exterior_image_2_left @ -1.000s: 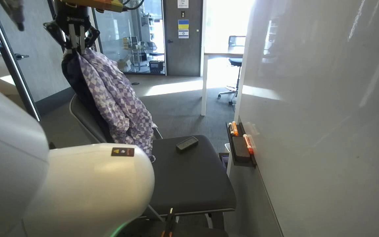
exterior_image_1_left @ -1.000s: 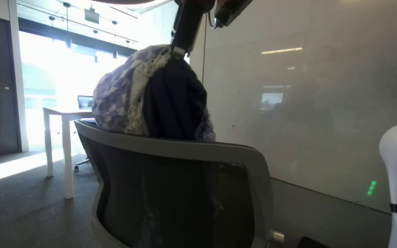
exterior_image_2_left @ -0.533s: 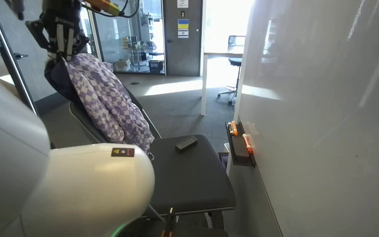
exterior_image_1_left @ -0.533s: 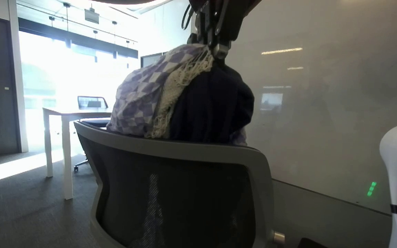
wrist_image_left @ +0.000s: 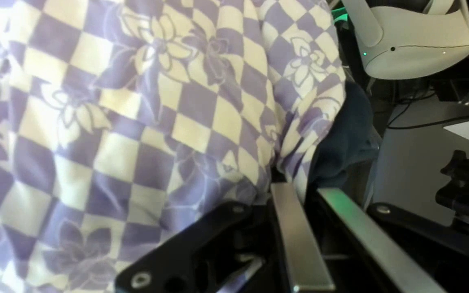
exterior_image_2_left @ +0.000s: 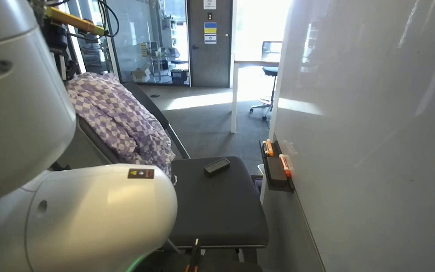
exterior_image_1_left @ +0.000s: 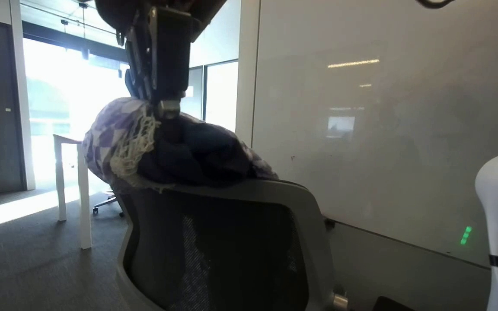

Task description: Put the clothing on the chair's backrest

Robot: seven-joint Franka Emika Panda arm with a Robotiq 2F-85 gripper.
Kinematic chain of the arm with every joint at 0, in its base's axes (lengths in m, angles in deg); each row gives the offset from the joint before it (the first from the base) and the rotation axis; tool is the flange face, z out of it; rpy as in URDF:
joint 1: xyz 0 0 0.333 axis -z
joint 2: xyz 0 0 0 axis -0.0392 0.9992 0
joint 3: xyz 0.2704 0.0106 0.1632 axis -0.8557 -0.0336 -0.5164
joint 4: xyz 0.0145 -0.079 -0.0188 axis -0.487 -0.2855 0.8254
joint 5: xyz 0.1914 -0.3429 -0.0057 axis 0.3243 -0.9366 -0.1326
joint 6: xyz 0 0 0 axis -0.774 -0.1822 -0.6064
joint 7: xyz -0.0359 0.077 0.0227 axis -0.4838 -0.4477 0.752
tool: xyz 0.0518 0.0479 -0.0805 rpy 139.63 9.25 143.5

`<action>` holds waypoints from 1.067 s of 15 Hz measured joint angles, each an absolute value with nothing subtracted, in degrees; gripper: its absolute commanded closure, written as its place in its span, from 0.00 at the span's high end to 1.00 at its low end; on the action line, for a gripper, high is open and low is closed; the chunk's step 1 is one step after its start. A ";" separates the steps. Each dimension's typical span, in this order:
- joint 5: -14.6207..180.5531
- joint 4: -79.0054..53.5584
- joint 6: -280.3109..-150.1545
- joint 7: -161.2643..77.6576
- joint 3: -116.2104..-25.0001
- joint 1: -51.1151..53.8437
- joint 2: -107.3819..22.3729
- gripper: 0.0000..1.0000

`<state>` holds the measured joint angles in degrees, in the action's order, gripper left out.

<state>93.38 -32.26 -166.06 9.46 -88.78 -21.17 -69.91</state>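
Observation:
The clothing is purple-and-white checkered with a dark lining and a cream lace edge. In both exterior views it [exterior_image_1_left: 110, 129] [exterior_image_2_left: 119, 117] is bunched over the top of the chair's backrest [exterior_image_1_left: 275, 192], with the checkered part hanging down the seat side. The lace and lining lap over the rim, hiding its left part in an exterior view. My gripper [exterior_image_1_left: 169, 110] is just above the rim, shut on an edge of the clothing. In the wrist view the gripper [wrist_image_left: 304, 189] has a checkered fold between its fingertips, and the clothing [wrist_image_left: 136, 122] fills the left side.
The chair's seat [exterior_image_2_left: 217, 204] holds a small dark block [exterior_image_2_left: 217, 165]. A whiteboard [exterior_image_1_left: 383, 142] stands beside the chair, with a marker tray [exterior_image_2_left: 277, 172]. The white arm [exterior_image_2_left: 111, 211] hides part of the backrest. A white headset [wrist_image_left: 417, 44] shows in the wrist view.
The gripper has moved lower and further over the backrest with the clothing. The clothing has sagged and its lace edge now laps the rim. The chair has shifted slightly.

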 measured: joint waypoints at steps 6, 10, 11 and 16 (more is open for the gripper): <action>89.84 -23.54 -164.93 9.70 -89.29 -18.71 -62.32 0.11; 89.09 -20.44 -161.59 10.37 -89.30 -17.37 -59.72 0.11; 89.04 -19.88 -161.23 10.48 -89.30 -17.14 -59.22 0.11; 87.83 -20.07 -166.14 9.33 -90.22 -17.04 -59.78 0.10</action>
<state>87.83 -20.07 -166.14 9.33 -90.22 -17.04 -59.78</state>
